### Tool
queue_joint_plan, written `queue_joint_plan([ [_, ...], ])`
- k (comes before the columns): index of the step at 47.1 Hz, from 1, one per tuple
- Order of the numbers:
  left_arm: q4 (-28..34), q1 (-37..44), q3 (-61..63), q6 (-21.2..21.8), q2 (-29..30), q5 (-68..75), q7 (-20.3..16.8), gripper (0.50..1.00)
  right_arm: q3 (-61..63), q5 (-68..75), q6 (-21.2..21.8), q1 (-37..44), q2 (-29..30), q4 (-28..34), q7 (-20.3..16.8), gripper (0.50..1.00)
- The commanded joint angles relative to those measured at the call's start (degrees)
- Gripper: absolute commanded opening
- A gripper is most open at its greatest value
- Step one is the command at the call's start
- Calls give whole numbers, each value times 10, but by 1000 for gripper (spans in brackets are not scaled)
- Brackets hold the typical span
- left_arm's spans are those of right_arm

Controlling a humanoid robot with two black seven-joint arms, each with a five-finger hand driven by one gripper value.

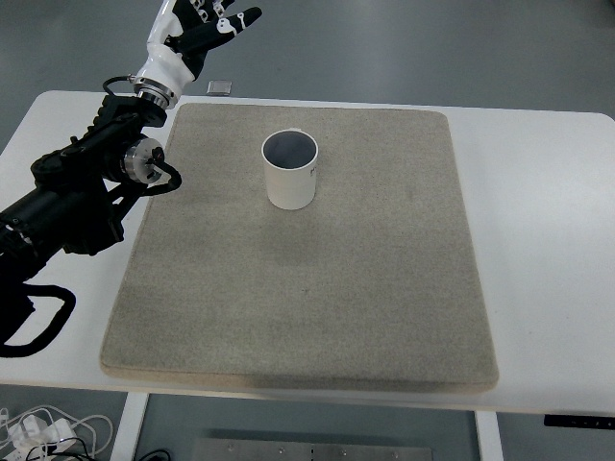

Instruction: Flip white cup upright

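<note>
Top view: white cup (pixel 289 170) well apart from left hand (pixel 204 29).

White tabletop (pixel 538 192) carries one grey rectangular mat (pixel 307 288) covering most of its centre. White cup (pixel 289 169) stands upright, mouth up, on the mat's far half.

My left hand (pixel 204 29) is cut off by the top edge; fingertips partly out of frame. My left arm (pixel 77 197) leaves the left edge. The cup (pixel 289 169) carries a dark mark too small to read. The table (pixel 548 192) runs past the right edge. Cables (pixel 43 432) at lower left are cropped.
</note>
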Motion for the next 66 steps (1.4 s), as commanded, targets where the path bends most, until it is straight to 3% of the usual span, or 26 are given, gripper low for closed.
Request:
queue_joint_plan([
  [1, 5, 4, -2, 0, 0, -34, 0, 994, 0, 0, 0, 0, 0, 0, 1, 952],
  [22, 31, 32, -9, -4, -1, -227, 0, 996, 1, 0, 0, 0, 0, 0, 0, 952],
  [33, 74, 32, -24, -15, -12, -341, 167, 996, 0, 0, 0, -1, 0, 0, 1, 952],
  [39, 97, 32, -56, -60, -13, -353, 204, 996, 1, 1, 2, -1, 0, 0, 0, 952],
  [51, 137, 35, -67, -159, -24, -352, 209, 996, 7, 4, 5, 0, 0, 0, -1, 952],
  [66, 140, 46, -68, -159, -25, -352, 210, 996, 6, 4, 5, 0, 0, 1, -1, 952],
])
